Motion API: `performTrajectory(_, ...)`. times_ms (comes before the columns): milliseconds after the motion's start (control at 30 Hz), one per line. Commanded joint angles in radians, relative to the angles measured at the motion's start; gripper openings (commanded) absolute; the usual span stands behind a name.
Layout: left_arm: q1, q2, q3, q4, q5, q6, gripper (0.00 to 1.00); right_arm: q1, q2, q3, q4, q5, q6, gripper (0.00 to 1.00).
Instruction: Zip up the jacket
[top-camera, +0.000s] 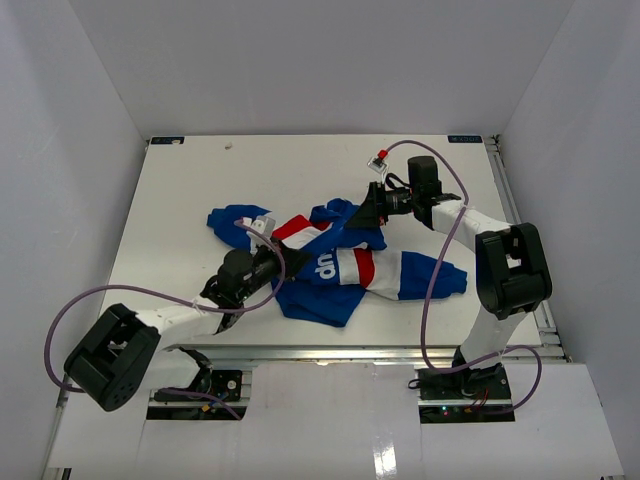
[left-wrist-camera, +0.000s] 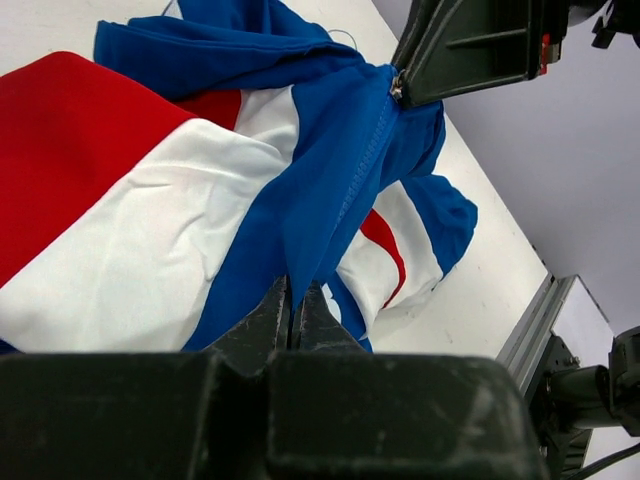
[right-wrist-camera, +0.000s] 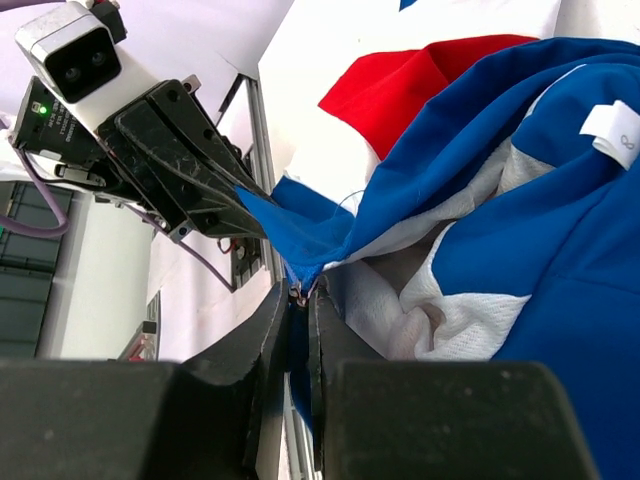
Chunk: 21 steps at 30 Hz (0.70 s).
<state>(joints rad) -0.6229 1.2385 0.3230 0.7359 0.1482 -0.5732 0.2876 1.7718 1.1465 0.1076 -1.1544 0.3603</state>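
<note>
Both L/R fingers (left-wrist-camera: 268, 322) w/ jacket (top-camera: 330, 270) edge btwn

Bright, even light; soft shadows beneath jacket (top-camera: 320, 300); wrist-view foreground blurred.

A white table (top-camera: 190, 190) sits enclosed by plain pale grey walls (top-camera: 320, 60), evenly lit.

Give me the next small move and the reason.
Probably open the right gripper to let go of the jacket. Both grippers are shut on the jacket, which stretches taut between them.
</note>
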Motion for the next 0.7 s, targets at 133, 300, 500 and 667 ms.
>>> performTrajectory(133, 0.129, -0.035, -0.143, -0.239, -0.161, -0.038, 0.00, -0.259, -0.077, 0.025, 0.165, 0.234, -0.018, 0.08)
performTrajectory(300, 0.135, -0.015, -0.150, -0.158, -0.087, -0.008, 0.00, -0.257, -0.090, 0.021, 0.173, 0.217, -0.015, 0.08)
performTrajectory(500, 0.135, -0.027, -0.126, -0.136, -0.032, 0.022, 0.10, -0.192, -0.130, -0.025, 0.133, 0.270, -0.062, 0.08)
performTrajectory(667, 0.135, -0.008, 0.027, -0.132, 0.030, 0.053, 0.03, -0.130, -0.182, -0.050, 0.035, 0.399, -0.101, 0.09)
